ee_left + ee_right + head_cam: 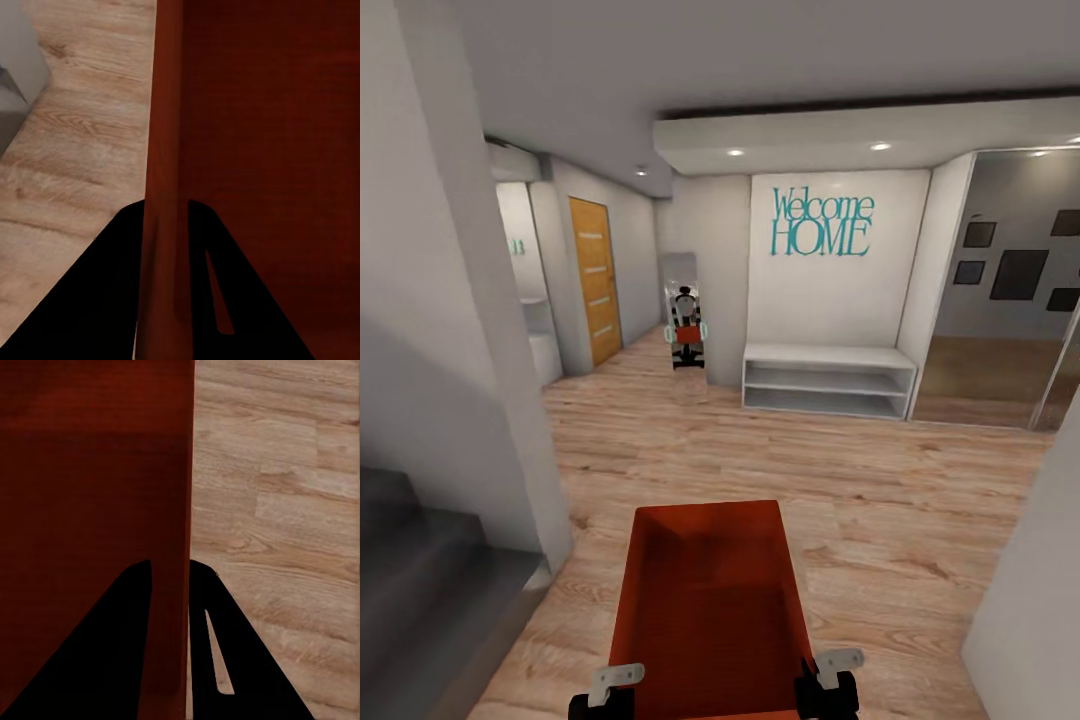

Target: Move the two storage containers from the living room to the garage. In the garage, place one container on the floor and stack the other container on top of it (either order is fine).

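Gripping the near corners of an orange-red storage container (710, 600), the left pincer (166, 247) and right pincer (171, 600) each clamp a side wall, holding it above the light wood plank floor (880, 480), facing a far white shelf bench (828, 380).

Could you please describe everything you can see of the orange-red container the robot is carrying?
The storage container is an orange-red, open-top rectangular box with thin, plain walls that look like plastic; nothing is visible inside. It is held level above the light wood plank floor, long axis pointing away from the robot. The left gripper pinches its left wall and the right gripper its right wall, one finger inside and one outside each.
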### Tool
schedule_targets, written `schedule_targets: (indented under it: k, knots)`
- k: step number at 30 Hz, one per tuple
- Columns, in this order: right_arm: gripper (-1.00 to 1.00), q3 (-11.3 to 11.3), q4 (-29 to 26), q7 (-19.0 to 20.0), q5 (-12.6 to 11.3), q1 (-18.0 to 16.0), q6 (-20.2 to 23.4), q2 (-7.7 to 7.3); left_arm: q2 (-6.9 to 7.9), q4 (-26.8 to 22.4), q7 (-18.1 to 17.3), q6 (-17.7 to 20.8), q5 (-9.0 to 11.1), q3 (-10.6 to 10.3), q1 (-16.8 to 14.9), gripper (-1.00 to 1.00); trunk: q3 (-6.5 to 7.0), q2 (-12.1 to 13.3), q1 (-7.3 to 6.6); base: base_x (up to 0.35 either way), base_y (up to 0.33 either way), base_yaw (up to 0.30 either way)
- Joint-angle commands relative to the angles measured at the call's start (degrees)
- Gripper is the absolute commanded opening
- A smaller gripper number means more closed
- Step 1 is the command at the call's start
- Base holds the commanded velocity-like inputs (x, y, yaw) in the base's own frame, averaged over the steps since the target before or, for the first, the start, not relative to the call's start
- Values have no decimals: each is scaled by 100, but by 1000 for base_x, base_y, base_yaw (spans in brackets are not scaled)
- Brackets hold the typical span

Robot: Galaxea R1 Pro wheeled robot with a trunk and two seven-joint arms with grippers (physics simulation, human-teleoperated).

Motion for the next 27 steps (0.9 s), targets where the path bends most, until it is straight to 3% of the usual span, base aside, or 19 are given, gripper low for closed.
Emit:
schedule_targets:
  k: [1,27]
  knots:
    - [-100,27,3,-62,60,-10,-2,-1,9,10,78,-33,85,-108,-2,-100,-8,-5,4,336,0,0]
    - [-100,27,3,-62,60,-10,-2,-1,8,14,70,-35,86,-108,-2,-100,-8,-5,4,336,0,0]
